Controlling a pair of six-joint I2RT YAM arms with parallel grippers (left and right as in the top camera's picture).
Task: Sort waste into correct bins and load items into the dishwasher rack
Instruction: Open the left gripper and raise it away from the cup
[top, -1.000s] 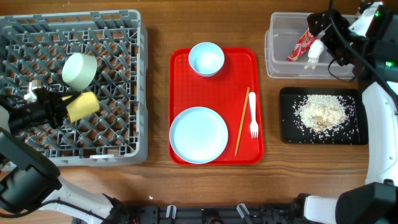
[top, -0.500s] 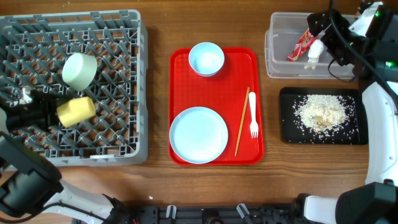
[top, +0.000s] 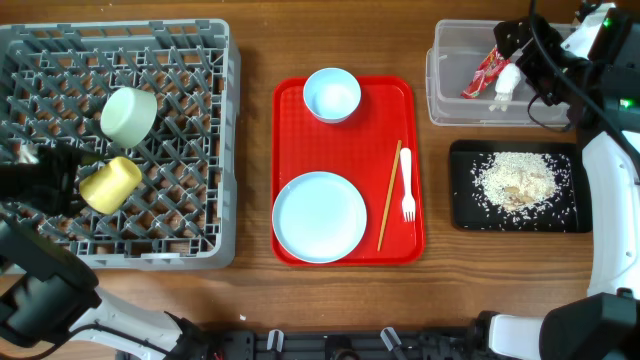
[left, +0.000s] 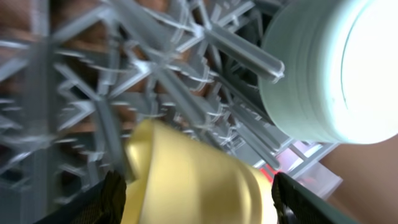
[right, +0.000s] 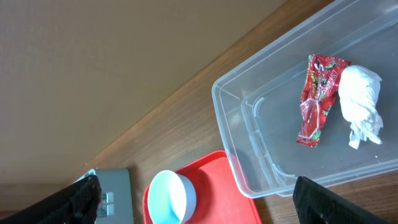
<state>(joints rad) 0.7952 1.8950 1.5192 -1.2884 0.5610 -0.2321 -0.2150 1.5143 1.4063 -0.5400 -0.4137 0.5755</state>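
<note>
The yellow cup (top: 110, 183) (left: 193, 180) lies on its side in the grey dishwasher rack (top: 190, 120), below the mint-green bowl (top: 128, 114) (left: 329, 68). My left gripper (top: 78, 183) (left: 199, 202) is open, its fingers standing either side of the cup with small gaps. On the red serving tray (top: 290, 150) are the light blue bowl (top: 332, 94) (right: 171, 198), the pale blue plate (top: 320, 216), the chopstick (top: 389, 195) and the white fork (top: 407, 185). My right gripper (top: 522, 62) (right: 199, 199) hangs open and empty over the clear tub (top: 450, 90), which holds the red wrapper (right: 318, 99) and the napkin (right: 362, 102).
The black tray (top: 465, 215) at the right holds the rice scraps (top: 520, 180). Bare wooden table shows between the rack and the red tray, and along the front edge.
My left gripper has opened and let go of the yellow cup, which has slid left and slightly down in the rack. The right arm has not moved.
</note>
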